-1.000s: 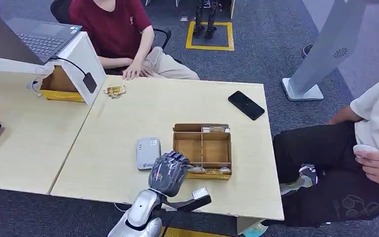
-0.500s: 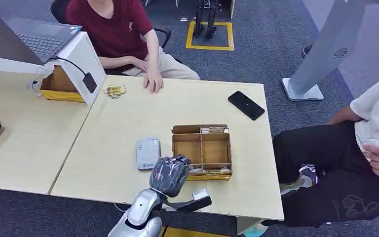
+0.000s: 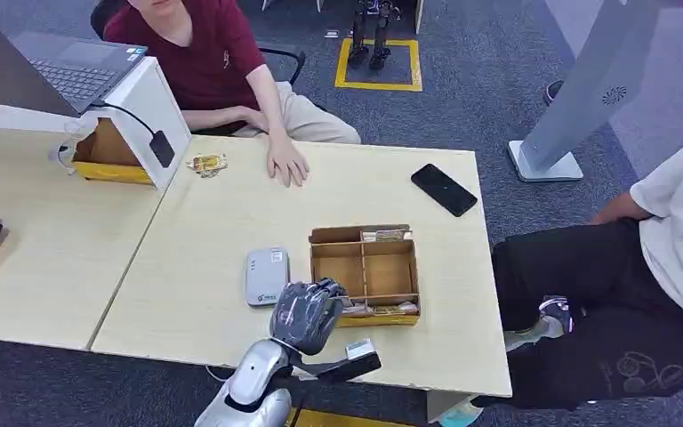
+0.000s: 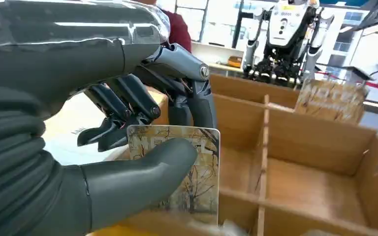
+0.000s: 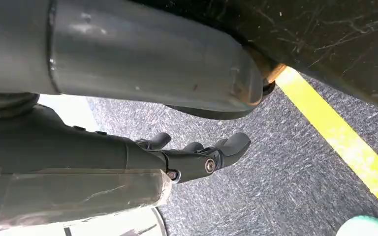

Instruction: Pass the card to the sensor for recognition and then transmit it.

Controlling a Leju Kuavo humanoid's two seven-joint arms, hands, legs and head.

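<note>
The card [image 4: 189, 172] is pinched upright between the thumb and the dark fingers [image 4: 128, 105] of the left hand [image 3: 306, 313], at the near-left corner of the divided box [image 3: 366, 271], which rests on the surface [image 3: 231, 213]. The card is gripped across most of its width, the rest standing free above a compartment. The right hand [image 5: 197, 155] hangs beside the body over the carpet, its fingers loosely apart and nothing held.

The white sensor [image 3: 267, 276] lies flat on the surface just beside the box, on the left hand's side. The likeliest failure is judged to be a slip: the card could be rotated or dropped if its lower edge is caught on the box wall or a divider during the lift. The light box could also be dragged or tipped by such a snag. A card held tilted or too high above the sensor might go unread. A person's hand [image 3: 288, 166] rests on the far edge of the surface, well apart from the box.
</note>
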